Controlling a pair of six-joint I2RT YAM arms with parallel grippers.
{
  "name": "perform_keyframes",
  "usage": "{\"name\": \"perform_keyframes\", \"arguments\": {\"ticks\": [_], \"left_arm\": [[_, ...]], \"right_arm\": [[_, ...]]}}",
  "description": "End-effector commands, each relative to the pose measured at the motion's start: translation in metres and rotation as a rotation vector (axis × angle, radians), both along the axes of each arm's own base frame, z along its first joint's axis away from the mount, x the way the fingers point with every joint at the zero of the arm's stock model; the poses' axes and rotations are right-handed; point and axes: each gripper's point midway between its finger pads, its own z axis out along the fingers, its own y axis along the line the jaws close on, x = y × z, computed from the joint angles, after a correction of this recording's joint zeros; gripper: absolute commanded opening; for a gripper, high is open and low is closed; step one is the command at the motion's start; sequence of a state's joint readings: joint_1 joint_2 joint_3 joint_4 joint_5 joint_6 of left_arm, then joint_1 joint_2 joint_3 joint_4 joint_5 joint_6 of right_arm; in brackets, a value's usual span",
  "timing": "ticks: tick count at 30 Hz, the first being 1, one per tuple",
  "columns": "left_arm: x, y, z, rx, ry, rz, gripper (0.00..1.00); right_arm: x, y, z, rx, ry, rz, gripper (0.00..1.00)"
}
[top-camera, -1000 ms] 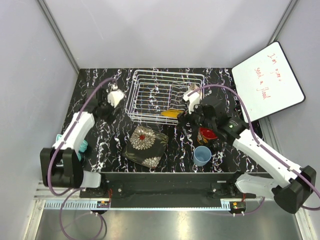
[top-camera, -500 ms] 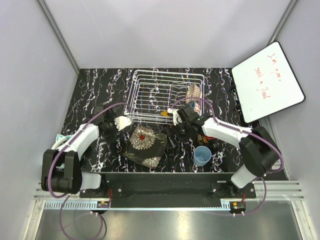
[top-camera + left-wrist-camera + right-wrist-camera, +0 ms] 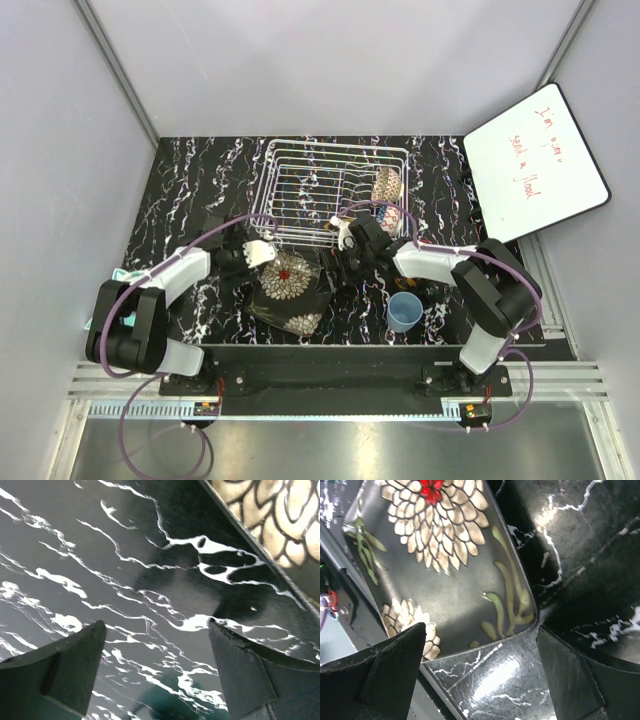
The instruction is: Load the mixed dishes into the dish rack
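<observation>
The dark squarish plate [image 3: 290, 292] with flower patterns lies flat on the table in front of the white wire dish rack [image 3: 300, 190]. My left gripper [image 3: 262, 254] is open and empty at the plate's upper left edge; in the left wrist view [image 3: 157, 630] it hangs over bare table with the plate's rim [image 3: 280, 525] at the top right. My right gripper [image 3: 340, 263] is open at the plate's right edge; in the right wrist view [image 3: 481, 635] its jaws straddle a corner of the plate [image 3: 445, 565]. A speckled bowl [image 3: 386, 183] and a sliver of yellow-orange plate [image 3: 328, 228] are in the rack. The light-blue cup [image 3: 404, 311] stands front right. The red mug and blue bowl are hidden.
The table is black marble with white veins. A white board with red writing [image 3: 535, 165] leans at the far right. Teal headphones [image 3: 118, 276] lie at the left edge beside the left arm. Grey walls enclose the table.
My left gripper has moved from beside the rack's left side down and right to the plate's edge. My right gripper has moved from the rack's right front corner down and left to the plate's right edge.
</observation>
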State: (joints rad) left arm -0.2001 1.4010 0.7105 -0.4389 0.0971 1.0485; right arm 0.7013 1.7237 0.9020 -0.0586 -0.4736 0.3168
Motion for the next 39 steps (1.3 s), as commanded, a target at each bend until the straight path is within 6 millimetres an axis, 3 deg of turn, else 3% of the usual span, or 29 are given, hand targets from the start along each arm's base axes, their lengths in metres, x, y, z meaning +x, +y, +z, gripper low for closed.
{"name": "perform_keyframes", "arguments": {"ticks": [1,12,19,27,31,34,38,39], "left_arm": [[0.003,0.002,-0.006,0.03,-0.058,-0.056,0.89],[-0.029,-0.003,-0.02,0.007,-0.005,-0.059,0.88],[-0.045,-0.007,-0.012,-0.017,0.014,-0.052,0.88],[-0.064,-0.01,-0.009,-0.033,0.05,-0.068,0.88],[-0.074,-0.014,-0.007,-0.051,0.076,-0.065,0.88],[-0.079,-0.015,-0.006,-0.055,0.078,-0.076,0.88],[-0.082,-0.014,-0.01,-0.046,0.092,-0.085,0.87],[-0.082,-0.014,-0.011,-0.045,0.091,-0.087,0.87]], "right_arm": [[-0.014,0.003,-0.015,-0.008,0.105,-0.002,1.0],[-0.012,0.011,-0.02,-0.006,0.139,0.036,0.99],[-0.009,0.01,-0.025,-0.032,0.148,0.037,0.98],[0.015,0.016,-0.029,-0.065,0.094,0.004,0.95],[0.035,0.022,-0.016,-0.068,0.018,-0.025,0.95],[0.035,0.012,0.0,-0.087,-0.05,-0.05,1.0],[0.012,-0.016,0.016,-0.115,-0.08,-0.06,1.0],[0.001,-0.025,0.011,-0.124,-0.063,-0.06,1.0]]}}
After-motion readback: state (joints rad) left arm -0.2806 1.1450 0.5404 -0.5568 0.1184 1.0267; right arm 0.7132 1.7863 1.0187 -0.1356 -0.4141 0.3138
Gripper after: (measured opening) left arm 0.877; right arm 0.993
